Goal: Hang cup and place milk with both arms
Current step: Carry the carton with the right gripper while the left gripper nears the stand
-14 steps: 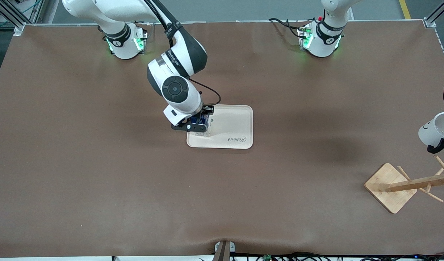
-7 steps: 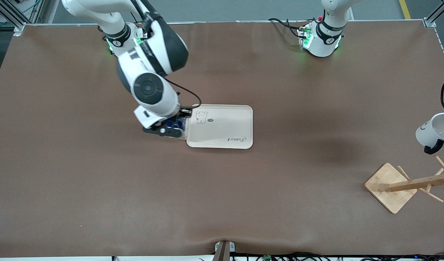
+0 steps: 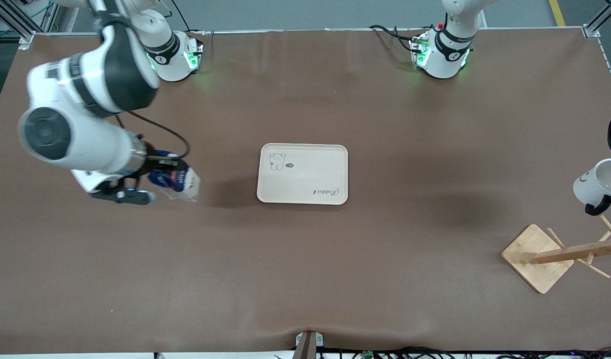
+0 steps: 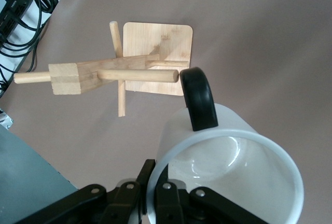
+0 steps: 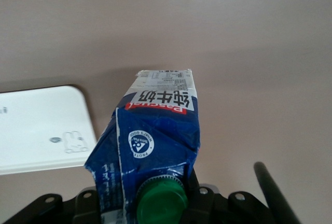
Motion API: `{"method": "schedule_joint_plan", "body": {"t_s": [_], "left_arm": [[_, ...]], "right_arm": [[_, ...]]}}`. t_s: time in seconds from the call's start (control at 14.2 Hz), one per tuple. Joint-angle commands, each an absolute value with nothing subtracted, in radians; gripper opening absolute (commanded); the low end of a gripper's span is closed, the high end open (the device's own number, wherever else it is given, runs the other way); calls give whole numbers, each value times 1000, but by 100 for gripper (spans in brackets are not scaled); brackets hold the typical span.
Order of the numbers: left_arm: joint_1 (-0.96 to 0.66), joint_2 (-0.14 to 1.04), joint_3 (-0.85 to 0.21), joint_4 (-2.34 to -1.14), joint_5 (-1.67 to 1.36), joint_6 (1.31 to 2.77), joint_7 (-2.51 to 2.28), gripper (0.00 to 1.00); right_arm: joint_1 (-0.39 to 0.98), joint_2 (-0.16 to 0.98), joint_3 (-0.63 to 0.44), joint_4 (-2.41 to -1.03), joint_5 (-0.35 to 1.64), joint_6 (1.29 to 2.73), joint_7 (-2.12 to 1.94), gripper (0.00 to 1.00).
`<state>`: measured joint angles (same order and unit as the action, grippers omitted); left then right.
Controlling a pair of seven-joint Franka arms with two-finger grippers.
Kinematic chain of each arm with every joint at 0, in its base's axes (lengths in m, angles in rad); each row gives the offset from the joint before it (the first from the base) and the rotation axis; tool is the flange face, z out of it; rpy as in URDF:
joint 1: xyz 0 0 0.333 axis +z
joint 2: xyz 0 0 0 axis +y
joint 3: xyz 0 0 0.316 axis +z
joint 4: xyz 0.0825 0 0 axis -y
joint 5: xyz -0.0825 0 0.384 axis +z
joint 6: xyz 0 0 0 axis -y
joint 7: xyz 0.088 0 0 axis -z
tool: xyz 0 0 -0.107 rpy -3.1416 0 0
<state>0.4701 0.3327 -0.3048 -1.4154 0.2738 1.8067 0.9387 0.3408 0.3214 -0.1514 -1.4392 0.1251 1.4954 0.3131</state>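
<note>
The cup [image 3: 598,185], white with a black handle [image 4: 199,99], hangs over the wooden rack [image 3: 574,252] at the left arm's end of the table. My left gripper [image 4: 155,175] is shut on its rim, one finger inside and one outside. The handle sits right at the tip of one rack peg [image 4: 140,75]. The milk [image 3: 178,180], a blue and white carton with a green cap [image 5: 162,200], is tilted in the air. My right gripper [image 3: 153,178] is shut on it, over bare table beside the tray [image 3: 330,164], toward the right arm's end.
The cream tray [image 5: 31,130] lies in the middle of the table with nothing on it. The rack's square base [image 4: 158,58] stands near the table's corner, its pegs sticking out to several sides. Cables [image 4: 21,6] lie off the table edge by the rack.
My right arm has swung away from the tray toward its own end of the table, carrying the milk with it. The cup has stayed almost still over the rack.
</note>
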Motion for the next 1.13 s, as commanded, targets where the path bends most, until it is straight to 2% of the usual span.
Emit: {"method": "schedule_joint_plan", "body": {"t_s": [0.0, 0.28, 0.63, 0.84, 1.06], "left_arm": [[466, 353, -304, -1378, 267, 1805, 942, 0], [465, 371, -304, -1356, 267, 1805, 942, 0], [463, 394, -304, -1333, 267, 1810, 942, 0], [465, 410, -304, -1321, 267, 1815, 945, 0], [466, 420, -302, -1319, 267, 1830, 951, 0]], "right_arm": [[237, 272, -135, -1509, 109, 1497, 163, 0], [135, 249, -135, -1598, 55, 1522, 28, 0], [39, 160, -135, -1871, 43, 1751, -176, 0], [26, 121, -135, -2004, 41, 1857, -204, 0], [25, 107, -135, -2075, 18, 1930, -204, 0]]}}
